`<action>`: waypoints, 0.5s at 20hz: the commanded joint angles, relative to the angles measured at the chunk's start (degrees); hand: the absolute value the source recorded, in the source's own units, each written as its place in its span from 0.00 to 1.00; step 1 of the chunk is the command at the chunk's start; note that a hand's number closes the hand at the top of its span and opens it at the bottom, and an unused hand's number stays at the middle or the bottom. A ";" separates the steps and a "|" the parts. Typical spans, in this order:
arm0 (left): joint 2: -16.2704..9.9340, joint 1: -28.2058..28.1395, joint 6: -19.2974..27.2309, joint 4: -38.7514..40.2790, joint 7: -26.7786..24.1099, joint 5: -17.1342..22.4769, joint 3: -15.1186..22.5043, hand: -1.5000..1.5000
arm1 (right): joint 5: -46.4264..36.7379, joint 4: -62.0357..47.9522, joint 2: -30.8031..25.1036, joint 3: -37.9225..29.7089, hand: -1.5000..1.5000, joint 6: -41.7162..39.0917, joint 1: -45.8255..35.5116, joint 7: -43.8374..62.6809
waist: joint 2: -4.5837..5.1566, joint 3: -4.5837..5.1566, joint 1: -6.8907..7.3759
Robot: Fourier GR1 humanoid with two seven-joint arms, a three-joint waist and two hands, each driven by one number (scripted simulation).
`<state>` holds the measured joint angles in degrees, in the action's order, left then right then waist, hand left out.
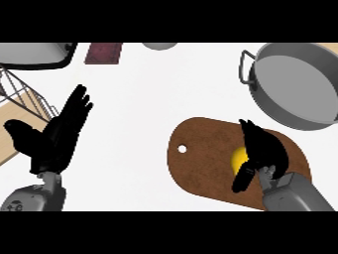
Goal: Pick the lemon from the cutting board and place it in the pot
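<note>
Right robot hand (261, 149): laid over the lemon (238, 158) on the cutting board (200, 158), fingers bent about it; contact is judged likely, closure not fully seen. Lemon: judged light, stiff, smooth-skinned, liable to roll; best taken across its middle. Pot (296, 84): apart, beyond the board. Left robot hand (54, 139): released, fingers straight, resting above the tabletop (142, 99).

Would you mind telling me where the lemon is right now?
In the head view, the lemon lies on the cutting board at lower right, under the right hand, below the pot.
</note>
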<state>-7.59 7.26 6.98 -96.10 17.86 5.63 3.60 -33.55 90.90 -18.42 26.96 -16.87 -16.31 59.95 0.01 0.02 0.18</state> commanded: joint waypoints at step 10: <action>3.37 -1.35 1.23 -3.11 2.66 -2.68 1.62 0.50 | -7.99 -6.38 7.05 -2.77 1.00 -0.05 -2.26 -6.55 | -0.02 -0.02 0.03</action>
<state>-6.87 8.19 6.84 -98.40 21.40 5.01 2.84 -38.44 86.28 -14.26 24.27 -17.18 -16.48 53.30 -0.03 0.01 0.11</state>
